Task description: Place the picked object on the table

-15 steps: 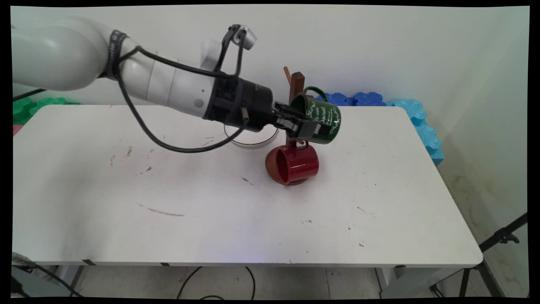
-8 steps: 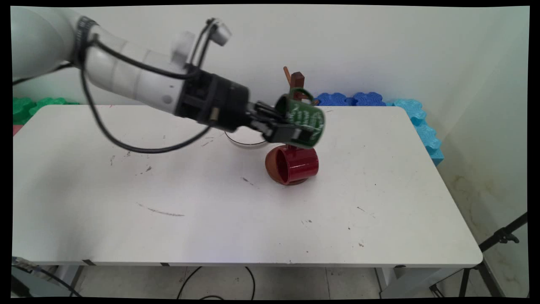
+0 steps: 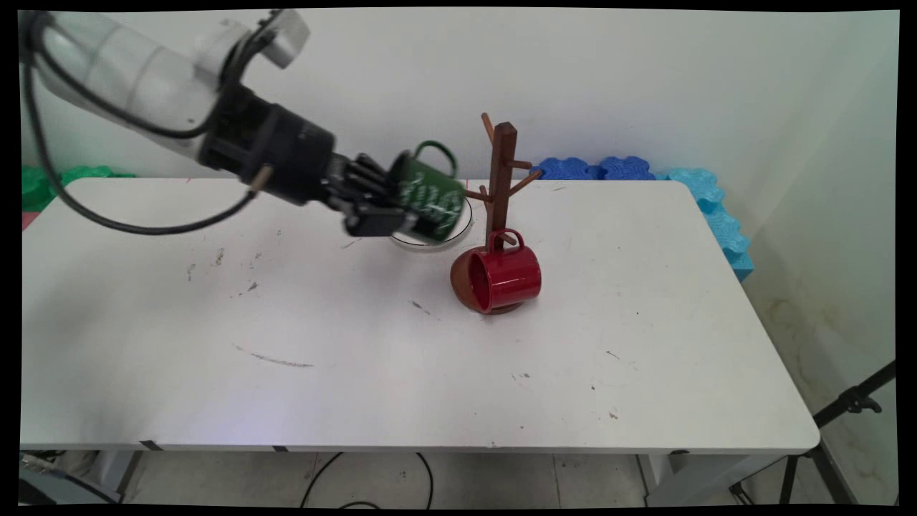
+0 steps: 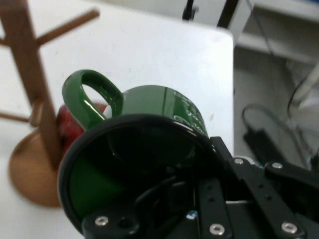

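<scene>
White tabletop (image 3: pixel 645 344), scuffed with small dark marks, was backed by a plain pale wall, with blue foam blocks (image 3: pixel 594 168) and green foam blocks (image 3: pixel 64 179) lined along the far edge. A dark green ceramic mug with white lettering (image 3: pixel 428 197) was held clear of the table by the black two-finger gripper (image 3: pixel 380 208), which was clamped across the mug's rim — one finger inside, one outside, as the hand view showed. The mug was tipped on its side, handle uppermost. Just to its right a brown wooden mug tree with slanted pegs (image 3: pixel 501 179) was seen, apart from the green mug. A glossy red mug (image 3: pixel 501 278) was hung from a low peg, mouth turned left, over the tree's round base. A white plate with a thin black rim lay on the table beneath the green mug. With a rim grip such as this, the load would be judged best kept steady and moved slowly — a tilted mug may twist between the fingers.
</scene>
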### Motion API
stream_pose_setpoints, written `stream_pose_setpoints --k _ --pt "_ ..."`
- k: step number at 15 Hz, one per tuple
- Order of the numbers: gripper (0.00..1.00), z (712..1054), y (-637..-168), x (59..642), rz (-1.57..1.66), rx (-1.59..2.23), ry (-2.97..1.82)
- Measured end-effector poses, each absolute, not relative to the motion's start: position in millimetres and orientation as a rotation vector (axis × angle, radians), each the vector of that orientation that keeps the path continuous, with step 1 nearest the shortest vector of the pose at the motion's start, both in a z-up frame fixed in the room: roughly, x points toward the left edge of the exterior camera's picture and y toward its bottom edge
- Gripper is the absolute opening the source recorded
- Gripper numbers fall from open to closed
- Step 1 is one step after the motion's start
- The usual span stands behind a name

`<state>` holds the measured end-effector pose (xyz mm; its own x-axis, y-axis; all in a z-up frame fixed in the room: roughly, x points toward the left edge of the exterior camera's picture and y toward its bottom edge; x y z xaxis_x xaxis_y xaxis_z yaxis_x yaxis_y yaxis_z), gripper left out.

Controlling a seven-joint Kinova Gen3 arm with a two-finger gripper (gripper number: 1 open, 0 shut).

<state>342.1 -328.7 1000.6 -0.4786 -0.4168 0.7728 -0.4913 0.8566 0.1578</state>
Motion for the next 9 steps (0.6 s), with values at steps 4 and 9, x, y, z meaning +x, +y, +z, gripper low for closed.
stream_pose_setpoints --k 4,9 --pt "0.0 1004.8 -330.1 385.7 0.162 0.602 -2.312" --pt "0.0 999.1 -344.4 412.0 0.243 0.576 -2.486"
